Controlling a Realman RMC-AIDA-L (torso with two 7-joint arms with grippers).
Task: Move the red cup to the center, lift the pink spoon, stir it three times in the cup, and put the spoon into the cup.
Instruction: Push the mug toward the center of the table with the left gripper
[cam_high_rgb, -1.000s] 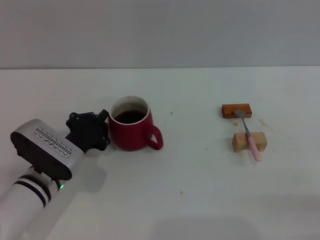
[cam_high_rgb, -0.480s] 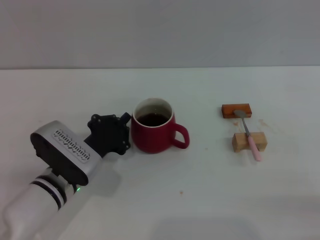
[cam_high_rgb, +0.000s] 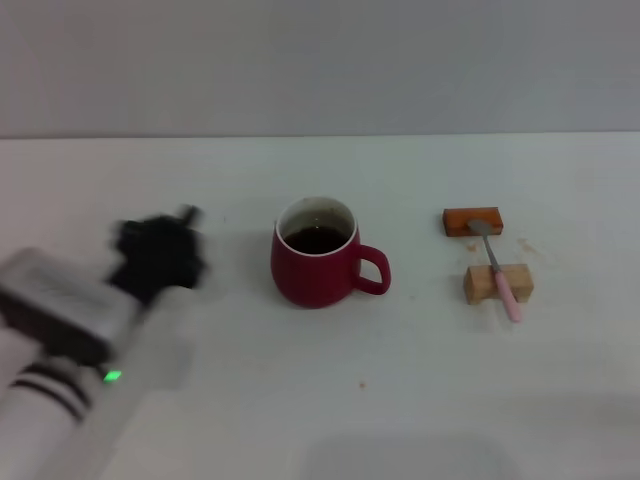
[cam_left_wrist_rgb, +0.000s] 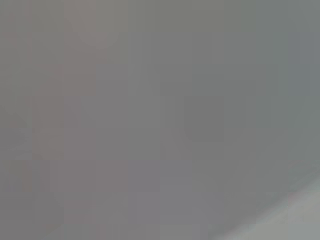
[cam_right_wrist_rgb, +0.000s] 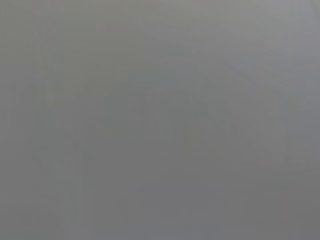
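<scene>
The red cup stands mid-frame, free of the left gripper at centre left; I cannot tell that gripper's state. The pink spoon lies at centre right across two wooden blocks, its handle pointing toward the frame's bottom, probably nearer the unseen right arm.

The head view looks forward and down from above the near edge of the white table, taking in its surface up to the far edge and the grey wall behind. Both wrist views show only featureless grey, sharing nothing recognisable with the head view.
</scene>
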